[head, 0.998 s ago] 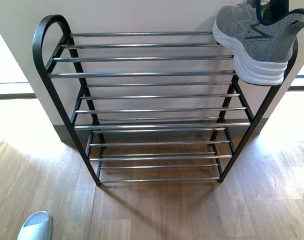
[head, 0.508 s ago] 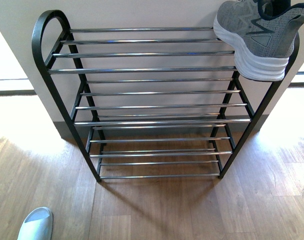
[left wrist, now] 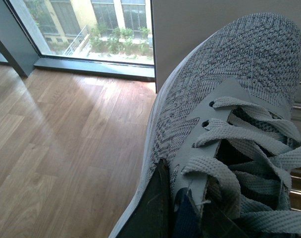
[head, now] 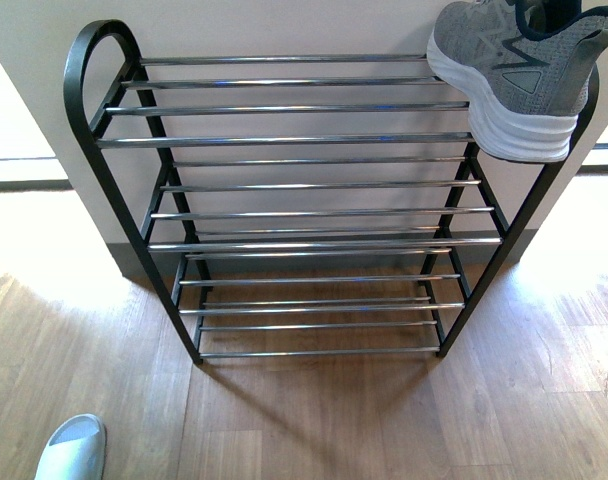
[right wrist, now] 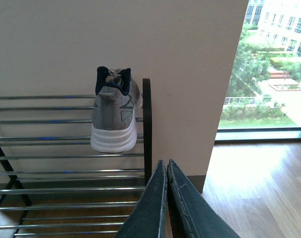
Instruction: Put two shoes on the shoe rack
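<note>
Held shoe (left wrist: 225,64) looks light, knit upper soft, left gripper (left wrist: 180,213) clamped at lace panel; right gripper (right wrist: 166,198) closed, empty

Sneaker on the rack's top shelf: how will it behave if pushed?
The sneaker has its heel seemingly past the front rod, so it may tip off. The smooth chrome probably lets it slide. Knit upper likely yields; thick sole looks stiffer.

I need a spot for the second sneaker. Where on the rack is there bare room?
For the second sneaker, the top shelf is bare from the left frame loop to the parked sneaker, which crowds the right end. The middle tier and bottom tier are bare end to end.
</note>
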{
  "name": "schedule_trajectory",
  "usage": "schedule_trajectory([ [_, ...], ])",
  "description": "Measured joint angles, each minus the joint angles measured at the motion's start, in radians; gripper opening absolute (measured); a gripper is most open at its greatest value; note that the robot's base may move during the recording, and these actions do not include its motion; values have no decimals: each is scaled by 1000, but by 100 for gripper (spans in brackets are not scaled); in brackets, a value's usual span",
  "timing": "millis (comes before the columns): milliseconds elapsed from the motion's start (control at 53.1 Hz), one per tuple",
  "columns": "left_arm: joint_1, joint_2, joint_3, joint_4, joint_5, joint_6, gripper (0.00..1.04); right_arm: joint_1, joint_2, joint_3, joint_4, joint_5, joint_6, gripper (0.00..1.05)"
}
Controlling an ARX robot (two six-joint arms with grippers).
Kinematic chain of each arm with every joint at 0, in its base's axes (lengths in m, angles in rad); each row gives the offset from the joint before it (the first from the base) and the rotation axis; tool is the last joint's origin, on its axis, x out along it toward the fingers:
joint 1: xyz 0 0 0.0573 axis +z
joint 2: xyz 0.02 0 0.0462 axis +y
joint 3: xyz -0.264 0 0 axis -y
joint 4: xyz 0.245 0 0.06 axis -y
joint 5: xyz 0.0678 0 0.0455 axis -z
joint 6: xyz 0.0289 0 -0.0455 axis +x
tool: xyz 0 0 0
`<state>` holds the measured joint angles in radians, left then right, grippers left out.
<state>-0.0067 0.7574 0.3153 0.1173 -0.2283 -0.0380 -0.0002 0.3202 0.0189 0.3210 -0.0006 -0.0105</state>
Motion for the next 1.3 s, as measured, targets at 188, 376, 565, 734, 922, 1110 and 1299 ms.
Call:
schedule_trajectory([
  [188,0,0,0,0,0,0,1,0,-55,0,-55,0,0,1],
  [376,0,0,0,0,0,0,1,0,-101,0,-101,0,0,1],
  [565,0,0,0,0,0,0,1,0,-142,0,-142,0,0,1],
  [734,0,0,0,0,0,0,1,0,-302,0,-312,1,0,1],
  [922,0,0,0,0,0,0,1,0,-314,0,-320,1,0,1],
  [1110,0,0,0,0,0,0,1,0,-314,0,-320,1,0,1],
  [1299,0,0,0,0,0,0,1,0,-314,0,-320,1,0,33],
])
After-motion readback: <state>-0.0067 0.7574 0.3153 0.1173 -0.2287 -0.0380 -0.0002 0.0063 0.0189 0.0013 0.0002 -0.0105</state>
